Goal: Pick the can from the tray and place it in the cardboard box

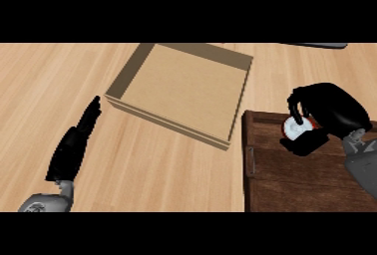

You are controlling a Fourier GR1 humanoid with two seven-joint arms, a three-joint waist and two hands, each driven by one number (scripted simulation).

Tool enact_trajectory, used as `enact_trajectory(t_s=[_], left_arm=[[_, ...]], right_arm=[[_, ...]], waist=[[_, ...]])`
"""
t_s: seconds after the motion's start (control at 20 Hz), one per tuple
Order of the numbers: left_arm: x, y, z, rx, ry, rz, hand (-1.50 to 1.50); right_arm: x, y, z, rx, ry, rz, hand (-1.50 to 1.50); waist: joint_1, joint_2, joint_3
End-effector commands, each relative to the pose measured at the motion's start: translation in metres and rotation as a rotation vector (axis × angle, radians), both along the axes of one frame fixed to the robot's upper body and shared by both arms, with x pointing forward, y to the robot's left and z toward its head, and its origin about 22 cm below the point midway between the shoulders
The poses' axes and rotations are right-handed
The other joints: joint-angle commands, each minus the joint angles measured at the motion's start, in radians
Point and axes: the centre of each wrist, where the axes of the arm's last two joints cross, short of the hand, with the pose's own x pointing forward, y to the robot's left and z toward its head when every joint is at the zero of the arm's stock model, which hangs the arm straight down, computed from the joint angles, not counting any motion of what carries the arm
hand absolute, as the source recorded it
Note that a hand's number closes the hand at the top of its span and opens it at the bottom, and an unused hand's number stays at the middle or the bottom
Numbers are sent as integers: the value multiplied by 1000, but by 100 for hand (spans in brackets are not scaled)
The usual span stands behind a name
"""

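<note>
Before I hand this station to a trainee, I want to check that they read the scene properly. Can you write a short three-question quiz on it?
1. True or false: the can already lies inside the cardboard box.
2. Which hand is curled round the can?
A. left hand
B. right hand
C. neither
3. Fill in the missing word: the can is over the dark wooden ____, at the view's right.

Key
1. False: the box holds nothing that shows, and the can is over the tray.
2. B: the right hand wraps it, while the left hand rests open with straight fingers left of the box.
3. tray
</note>
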Motion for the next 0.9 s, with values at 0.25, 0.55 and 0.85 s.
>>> enact_trajectory(t_s=[0.25,0.55,0.85], left_arm=[[3,13,-4,16,24,38,0],[0,11,-4,0,36,35,0],[-6,8,-14,-1,45,65,0]], right_arm=[[68,-38,13,97,-163,227,150],[97,-10,33,511,-207,446,150],[128,37,54,663,-146,633,150]], waist=[[-45,-17,-3],[-55,-24,-3],[-86,-35,-6]])
